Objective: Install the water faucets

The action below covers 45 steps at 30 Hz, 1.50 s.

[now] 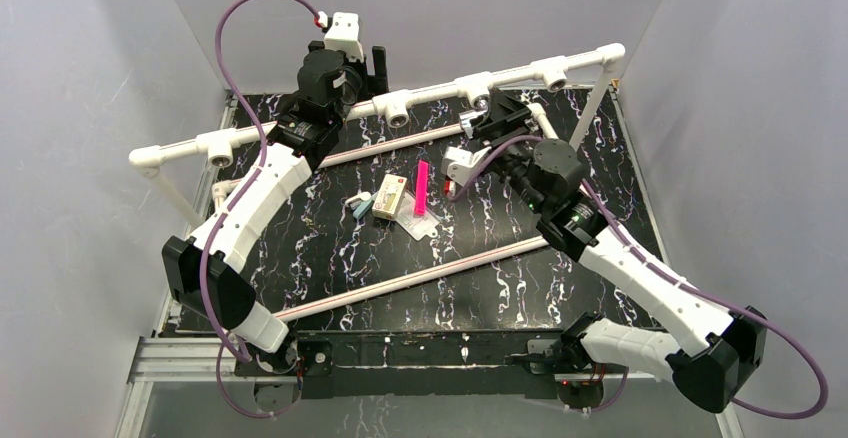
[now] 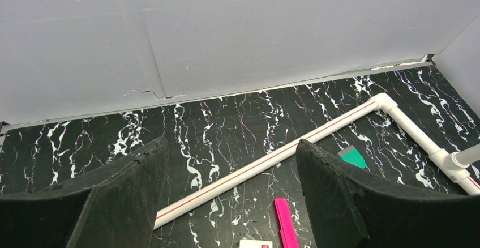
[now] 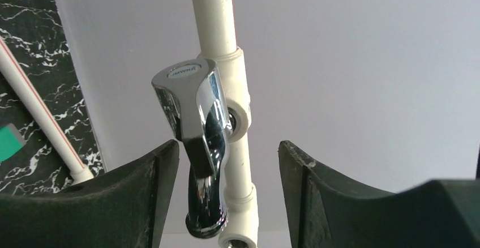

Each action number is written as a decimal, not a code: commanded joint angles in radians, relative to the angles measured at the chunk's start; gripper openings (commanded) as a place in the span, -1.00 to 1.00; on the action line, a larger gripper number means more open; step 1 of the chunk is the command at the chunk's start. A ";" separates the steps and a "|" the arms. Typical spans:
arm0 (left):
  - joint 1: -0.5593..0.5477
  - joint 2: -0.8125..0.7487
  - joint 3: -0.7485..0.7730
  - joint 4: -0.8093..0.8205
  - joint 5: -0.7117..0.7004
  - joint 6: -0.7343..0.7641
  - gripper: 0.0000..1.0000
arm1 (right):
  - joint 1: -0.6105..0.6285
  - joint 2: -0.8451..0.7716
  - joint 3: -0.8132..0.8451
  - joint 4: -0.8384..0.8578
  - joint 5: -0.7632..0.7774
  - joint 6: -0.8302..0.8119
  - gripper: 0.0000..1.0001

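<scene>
A chrome water faucet [image 3: 198, 123] sits against a tee socket [image 3: 238, 118] of the raised white pipe [image 3: 214, 16], spout pointing down in the right wrist view. My right gripper [image 3: 226, 146] is open around it. The faucet lies close to the left finger [image 3: 113, 197] and well clear of the right finger [image 3: 339, 197]. In the top view my right gripper [image 1: 490, 115] is at the pipe's third socket [image 1: 473, 86], and the faucet is partly visible there. My left gripper [image 2: 232, 143] is open and empty, and it is raised behind the pipe [image 1: 378, 66].
Other empty sockets [image 1: 398, 110] [image 1: 553, 71] [image 1: 220, 148] face forward on the raised pipe. On the black marble table [image 1: 330, 248] lie a pink strip [image 1: 421, 188], a small box [image 1: 390, 196], a clear bag [image 1: 418, 222], a green piece [image 2: 352, 157] and thin floor pipes [image 1: 420, 276]. Grey walls enclose the table.
</scene>
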 commanded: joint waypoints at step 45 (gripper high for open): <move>-0.010 0.054 -0.057 -0.152 0.014 0.000 0.60 | 0.136 0.081 0.019 0.349 0.466 1.475 -0.97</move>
